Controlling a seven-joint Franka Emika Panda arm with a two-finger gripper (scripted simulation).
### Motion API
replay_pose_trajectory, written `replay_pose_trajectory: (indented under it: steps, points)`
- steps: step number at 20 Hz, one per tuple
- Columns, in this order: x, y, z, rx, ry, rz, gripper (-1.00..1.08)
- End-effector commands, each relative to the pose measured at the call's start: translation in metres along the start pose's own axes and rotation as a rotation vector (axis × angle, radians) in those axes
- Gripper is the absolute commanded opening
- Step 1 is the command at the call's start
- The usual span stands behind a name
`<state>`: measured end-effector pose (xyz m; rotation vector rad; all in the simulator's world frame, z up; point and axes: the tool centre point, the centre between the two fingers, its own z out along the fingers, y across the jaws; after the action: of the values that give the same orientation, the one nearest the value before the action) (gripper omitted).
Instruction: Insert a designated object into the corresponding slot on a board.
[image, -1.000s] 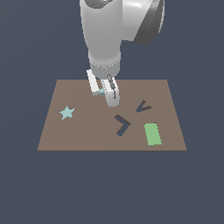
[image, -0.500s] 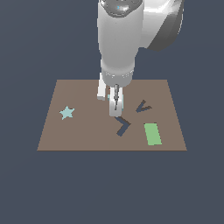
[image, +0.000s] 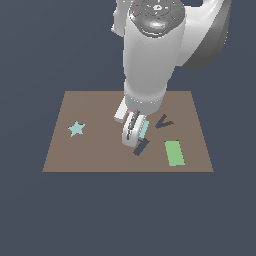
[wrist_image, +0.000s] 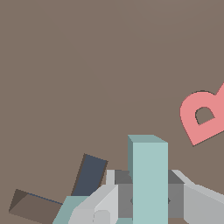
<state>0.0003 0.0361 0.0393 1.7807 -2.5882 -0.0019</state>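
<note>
My gripper is shut on the designated object, a pale teal piece with straight bar-like arms, and holds it just over the brown board. Directly beside and partly under the fingers lies the slot, a dark navy L-shaped cut-out that the arm mostly hides. In the wrist view one teal bar of the object stands between the grey fingers, and one arm of the slot shows close beside it.
A thinner dark V-shaped cut-out lies toward the exterior view's right of the gripper. A green rectangle sits near the board's right front. A pale teal star lies at the left. The wrist view shows a pink shape.
The arm has carried the teal piece from the back middle of the board forward and to the exterior view's right, ending over the L-shaped slot. The grip stayed shut.
</note>
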Motion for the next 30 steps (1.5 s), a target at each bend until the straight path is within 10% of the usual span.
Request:
replay_pose_trajectory:
  steps: [1, 28, 29, 30]
  points:
    - [-0.006, -0.008, 0.000, 0.000, 0.000, 0.070, -1.00]
    - [-0.019, -0.042, 0.009, -0.001, 0.000, 0.309, -1.00]
    - [-0.019, -0.042, 0.009, -0.001, 0.000, 0.309, 1.00]
    - [-0.019, -0.042, 0.009, -0.001, 0.000, 0.309, 1.00]
